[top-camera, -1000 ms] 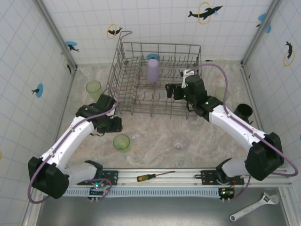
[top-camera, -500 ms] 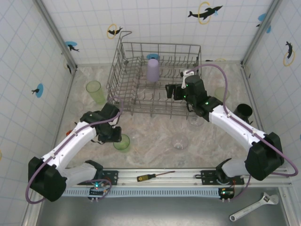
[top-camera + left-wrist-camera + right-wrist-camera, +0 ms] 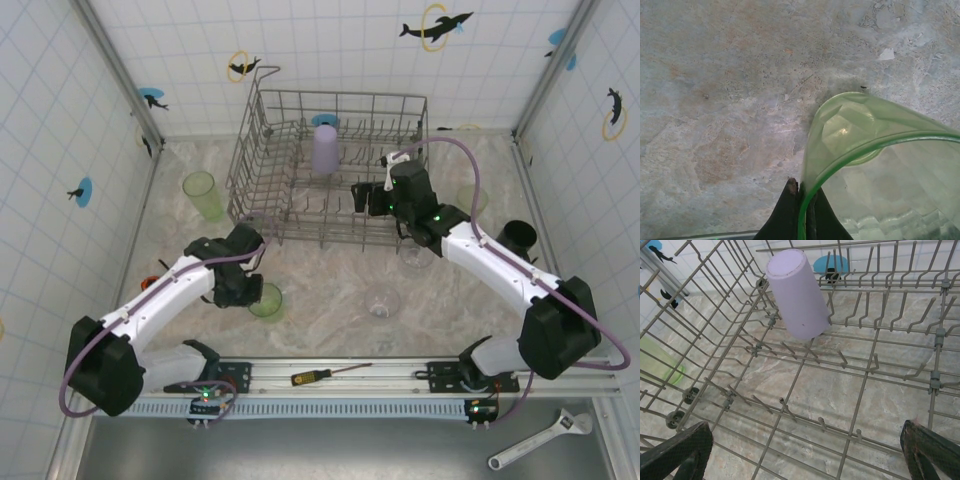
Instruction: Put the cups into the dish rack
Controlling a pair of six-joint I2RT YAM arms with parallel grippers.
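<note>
Pinching the rim of a translucent green plastic tumbler (image 3: 875, 165), the left arm's fingers (image 3: 791, 212) are closed tight on its wall, one inside the mouth and one outside. The tumbler stands upright on the marbled stone-pattern bench (image 3: 330, 280), mouth up, near the rack's near left corner but apart from it. The large grey wire dish rack (image 3: 360, 112) sits at the far middle of the bench and holds one cup: a lavender plastic cup (image 3: 799, 294), base up and tilted, leaning among the tines toward the back. The right arm's fingers (image 3: 365, 195) hang over the rack's near right part, spread wide open above its wire floor. Outside the rack, a second green tumbler (image 3: 201, 193) stands upright beside its left wall. A clear glass (image 3: 382, 300) sits on the bench in front of the rack, and a second clear glass (image 3: 415, 258) is partly under the right arm. A black mug (image 3: 518, 238) sits by the right wall. A yellow-handled screwdriver (image 3: 320, 375) lies along the near edge.
</note>
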